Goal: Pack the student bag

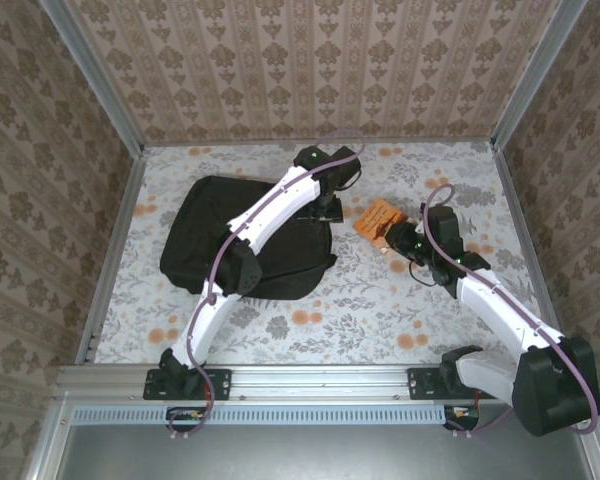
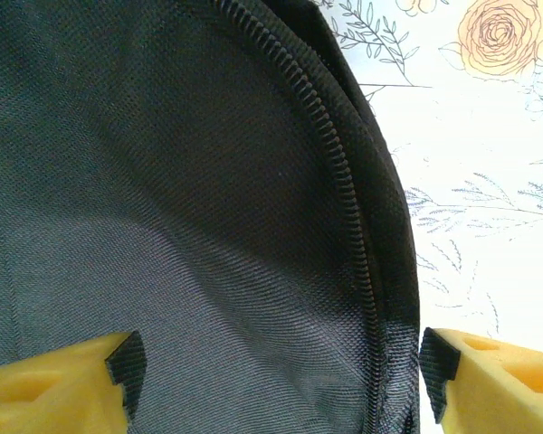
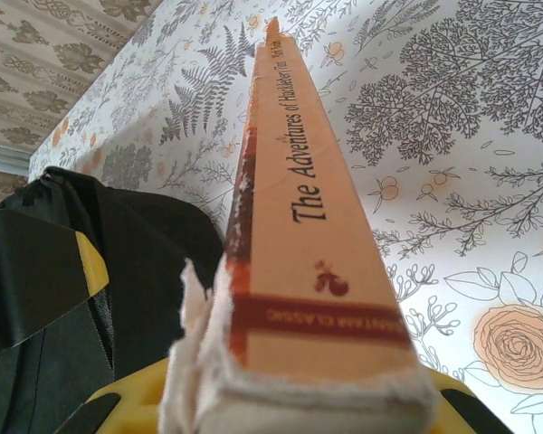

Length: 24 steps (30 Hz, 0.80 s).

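Where left arm (image 1: pixel 265 215) overlaps student bag (image 1: pixel 195 235), fabric hidden, book (image 3: pixel 299 271) bottom cropped.

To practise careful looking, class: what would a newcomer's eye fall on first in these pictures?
The big black student bag lies left of centre on the flowered table, with the left gripper open over its zipper. To the bag's right, the right gripper clamps an orange paperback book, its spine facing the wrist camera with a title starting "The Adventures of".
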Each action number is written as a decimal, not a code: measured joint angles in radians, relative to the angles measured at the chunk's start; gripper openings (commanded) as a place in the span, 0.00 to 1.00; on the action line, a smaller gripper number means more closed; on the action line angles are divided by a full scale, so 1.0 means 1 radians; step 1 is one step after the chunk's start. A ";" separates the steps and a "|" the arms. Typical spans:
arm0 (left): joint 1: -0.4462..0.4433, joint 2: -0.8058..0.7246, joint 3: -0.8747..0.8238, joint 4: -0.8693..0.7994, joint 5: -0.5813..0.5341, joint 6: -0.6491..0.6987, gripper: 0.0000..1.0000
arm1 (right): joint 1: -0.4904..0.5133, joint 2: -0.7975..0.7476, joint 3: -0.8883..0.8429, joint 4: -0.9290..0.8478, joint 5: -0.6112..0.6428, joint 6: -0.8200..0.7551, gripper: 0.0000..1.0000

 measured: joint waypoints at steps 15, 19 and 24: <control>0.002 -0.001 -0.082 0.035 -0.018 -0.015 0.51 | -0.030 -0.026 -0.005 0.004 -0.041 0.006 0.00; 0.002 -0.008 -0.151 0.072 -0.013 -0.010 0.41 | -0.031 -0.026 -0.006 0.005 -0.045 0.006 0.00; 0.002 -0.046 -0.169 0.093 0.004 -0.002 0.31 | -0.032 -0.026 -0.006 0.013 -0.049 0.011 0.00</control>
